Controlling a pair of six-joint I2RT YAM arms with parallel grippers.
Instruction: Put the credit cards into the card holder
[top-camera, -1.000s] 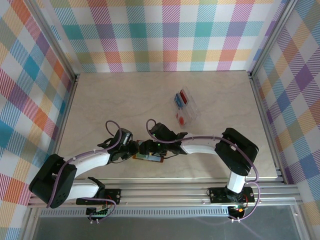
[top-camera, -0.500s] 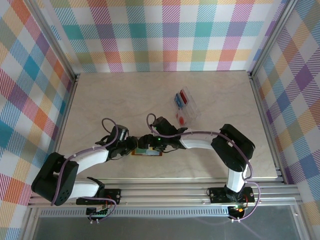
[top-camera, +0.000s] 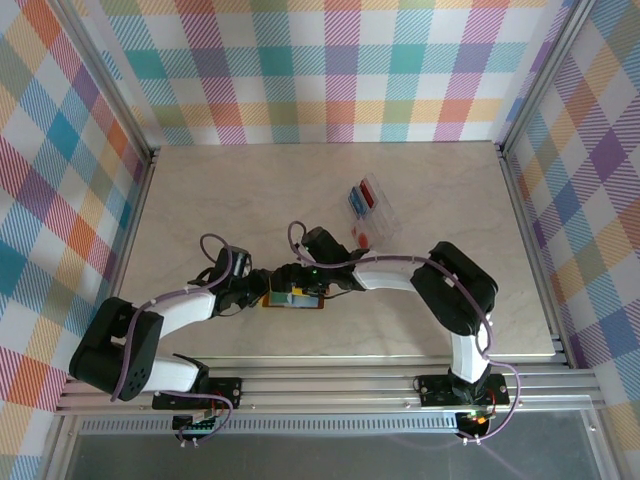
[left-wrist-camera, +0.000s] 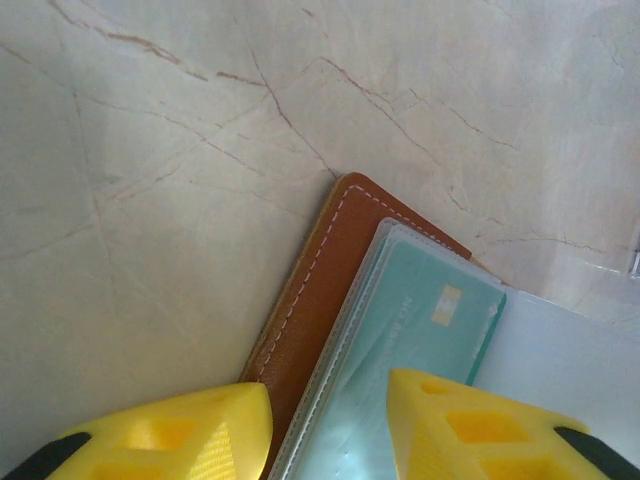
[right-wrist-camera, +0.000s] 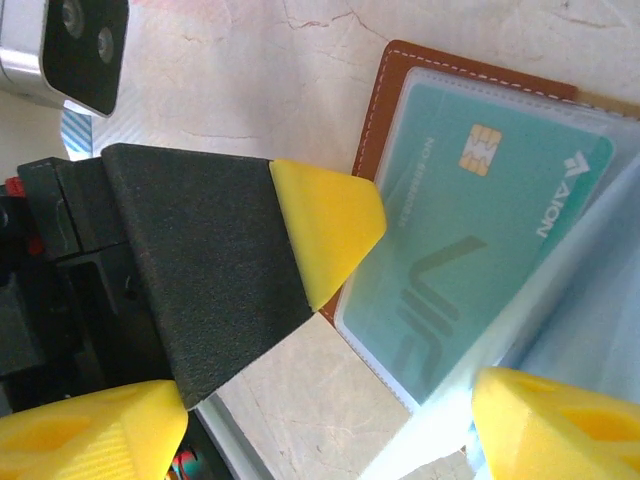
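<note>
The card holder (top-camera: 315, 303) lies open on the table, brown cover down (left-wrist-camera: 315, 280) (right-wrist-camera: 385, 90). A teal-green credit card (right-wrist-camera: 480, 230) (left-wrist-camera: 425, 335) sits inside its clear pocket. My left gripper (left-wrist-camera: 330, 440) (top-camera: 258, 292) hovers open at the holder's left edge, one fingertip (right-wrist-camera: 330, 225) touching the brown rim and the other over the pocket. From the other side my right gripper (right-wrist-camera: 325, 430) (top-camera: 290, 283) stands wide open above the holder, holding nothing. More credit cards, red (top-camera: 362, 237) and blue (top-camera: 355, 201), stay in the clear tray.
The clear plastic tray (top-camera: 386, 224) stands at the middle right of the marble table. Metal rails border the table (top-camera: 300, 380), with plaid walls on three sides. Both arms crowd together over the holder near the front.
The right gripper has opened wider and the left one a little. Both grippers and the card holder have shifted slightly away from the front edge.
</note>
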